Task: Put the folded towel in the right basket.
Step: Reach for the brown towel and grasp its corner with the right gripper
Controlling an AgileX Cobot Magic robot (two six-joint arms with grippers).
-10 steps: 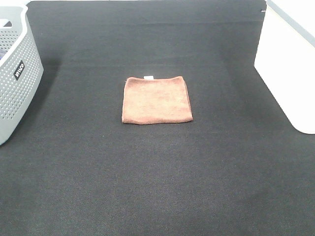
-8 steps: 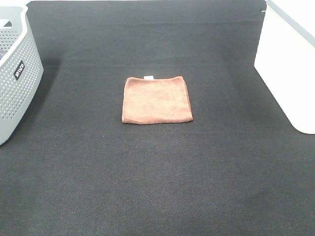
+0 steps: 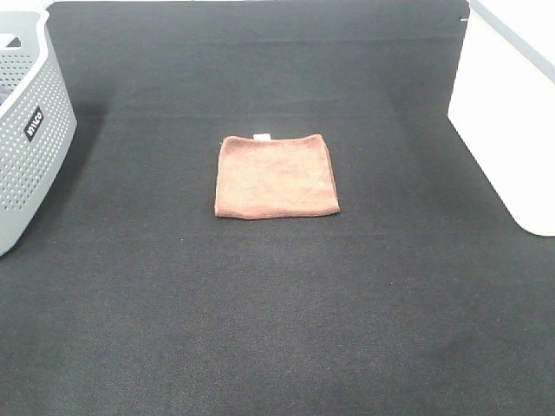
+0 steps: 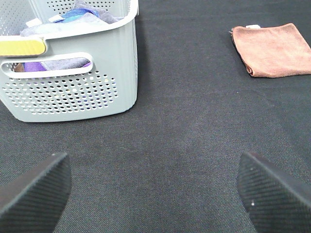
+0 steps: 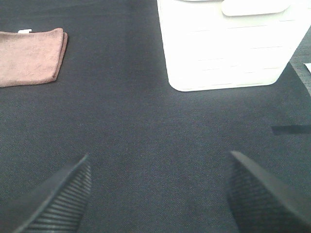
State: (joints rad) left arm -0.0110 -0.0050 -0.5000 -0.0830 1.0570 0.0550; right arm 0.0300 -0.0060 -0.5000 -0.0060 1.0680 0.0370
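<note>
A folded brown towel (image 3: 276, 176) lies flat in the middle of the black mat; it also shows in the left wrist view (image 4: 272, 49) and the right wrist view (image 5: 30, 63). The right basket (image 3: 512, 121) is white and stands at the right edge; the right wrist view (image 5: 226, 43) shows its wall. Neither gripper shows in the exterior high view. My left gripper (image 4: 158, 189) is open and empty above the mat, near the grey basket. My right gripper (image 5: 160, 194) is open and empty above the mat, in front of the white basket.
A grey perforated basket (image 3: 26, 130) stands at the left edge; the left wrist view (image 4: 68, 68) shows cloths inside it. The black mat (image 3: 277, 303) covers the table. A strip of dark tape (image 5: 290, 129) lies on the mat near the white basket.
</note>
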